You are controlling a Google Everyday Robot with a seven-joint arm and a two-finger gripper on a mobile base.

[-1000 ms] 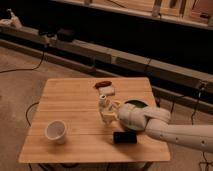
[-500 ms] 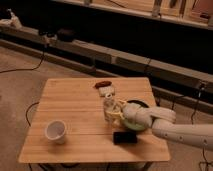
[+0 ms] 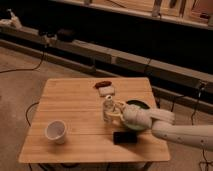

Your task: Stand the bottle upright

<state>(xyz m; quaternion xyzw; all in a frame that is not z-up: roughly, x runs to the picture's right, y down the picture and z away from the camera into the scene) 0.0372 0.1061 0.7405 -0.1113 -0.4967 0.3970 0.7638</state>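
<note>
Bottle [image 3: 108, 109] upright near bench [image 3: 75, 95] centre, right of middle; we see pincer [image 3: 115, 112] clamped on it from the right. White mug [image 3: 55, 132] near front-left corner, black block [image 3: 125, 137] by front edge.

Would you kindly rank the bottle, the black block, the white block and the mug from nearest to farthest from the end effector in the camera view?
The end effector sits mid-table, shut on the bottle.
1. bottle: in its grip, standing upright.
2. black block: just toward the front edge.
3. white block: toward the far edge; close to the black block's distance, so hard to call.
4. mug: far off at the front-left corner.
</note>
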